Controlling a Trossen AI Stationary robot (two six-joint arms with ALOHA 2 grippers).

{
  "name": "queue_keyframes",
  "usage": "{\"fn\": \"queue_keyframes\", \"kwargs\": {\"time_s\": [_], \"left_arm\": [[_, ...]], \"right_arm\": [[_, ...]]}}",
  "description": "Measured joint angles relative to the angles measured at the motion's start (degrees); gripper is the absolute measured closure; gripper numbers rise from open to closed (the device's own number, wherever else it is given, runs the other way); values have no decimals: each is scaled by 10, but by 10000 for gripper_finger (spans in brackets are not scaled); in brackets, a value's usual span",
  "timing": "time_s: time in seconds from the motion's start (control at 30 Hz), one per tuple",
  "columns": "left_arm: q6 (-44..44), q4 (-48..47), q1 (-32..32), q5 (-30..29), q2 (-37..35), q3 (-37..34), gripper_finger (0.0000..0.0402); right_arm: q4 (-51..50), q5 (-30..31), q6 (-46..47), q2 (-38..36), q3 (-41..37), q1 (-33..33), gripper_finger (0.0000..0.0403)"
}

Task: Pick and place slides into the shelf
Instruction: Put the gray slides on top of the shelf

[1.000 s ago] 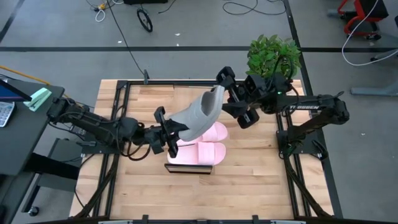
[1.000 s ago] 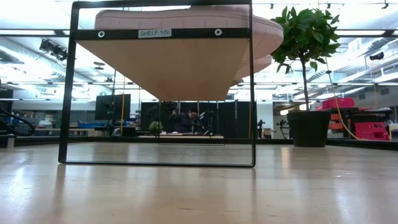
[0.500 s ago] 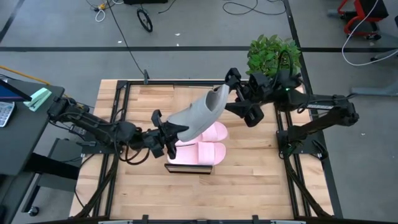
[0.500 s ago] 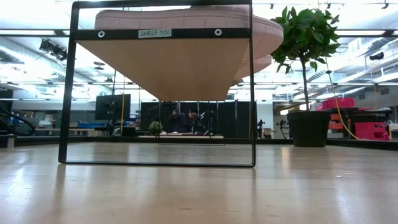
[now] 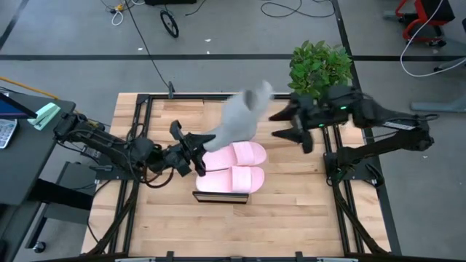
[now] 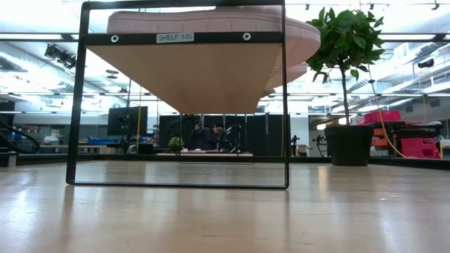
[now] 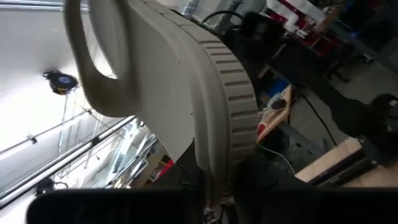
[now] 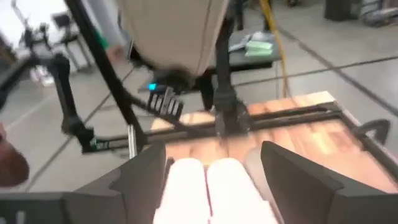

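A grey slide (image 5: 237, 120) hangs in the air over the middle of the table, with my left gripper (image 5: 193, 154) shut on its left end. Its strap (image 7: 93, 62) sits toward the far, raised end. Two pale pink slides (image 5: 237, 154) (image 5: 231, 178) lie side by side, soles down, on the shelf's wood top (image 5: 220, 195). The low view shows them above the shelf's black frame (image 6: 79, 105). My right gripper (image 5: 289, 125) stands open to the right of the grey slide, apart from it, with nothing between its fingers (image 8: 146, 180). My left gripper pinches the grey slide by the sole end away from the strap (image 7: 214, 171), between its two fingers. The fingers come from the table's left, slanting a little upward, along the slide. The slide is lifted clear and slants up over the pink slides, its strap end highest.
A potted plant (image 5: 319, 65) stands at the table's far right corner, close behind my right arm. The black frame rails (image 5: 142, 131) run along the table's left, right and far sides. Bare wood (image 5: 218, 229) lies in front of the shelf.
My right gripper has drawn back from the grey slide's strap end toward the table's right edge and has tipped toward level. The slide's free end has swung toward the far edge, while the end in my left gripper has stayed about where it was.
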Motion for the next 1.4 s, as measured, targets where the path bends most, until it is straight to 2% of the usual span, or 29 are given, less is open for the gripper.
{"fn": "queue_keyframes", "kwargs": {"time_s": [0.1, 0.33, 0.63, 0.73, 0.9, 1.0, 1.1, 1.3, 1.4], "left_arm": [[19, -4, -1, -4, -4, 0, 346], [89, -52, -4, -119, -16, -1, 348], [66, -252, -4, -125, -78, 7, 347], [20, -352, -3, -110, -106, 38, 348], [-84, -586, 11, -33, -133, 124, 349], [-104, -700, 23, -17, -134, 167, 349], [-95, -755, 32, -18, -134, 190, 349], [-51, -802, 51, -16, -134, 190, 349], [-58, -822, 71, 2, -134, 190, 349]], "right_arm": [[-59, 17, 18, -9, 3, 7, 133], [-156, 27, 34, -14, 2, 46, 133], [-189, 28, 37, -14, 2, 93, 134], [-193, 41, 36, -11, 2, 107, 134], [-192, 63, 37, -12, 2, 127, 134], [-192, 72, 37, -10, 2, 138, 134], [-192, 83, 37, -8, 2, 148, 134], [-189, 111, 38, -1, 2, 161, 134], [-188, 115, 37, 3, 2, 166, 134]]}}
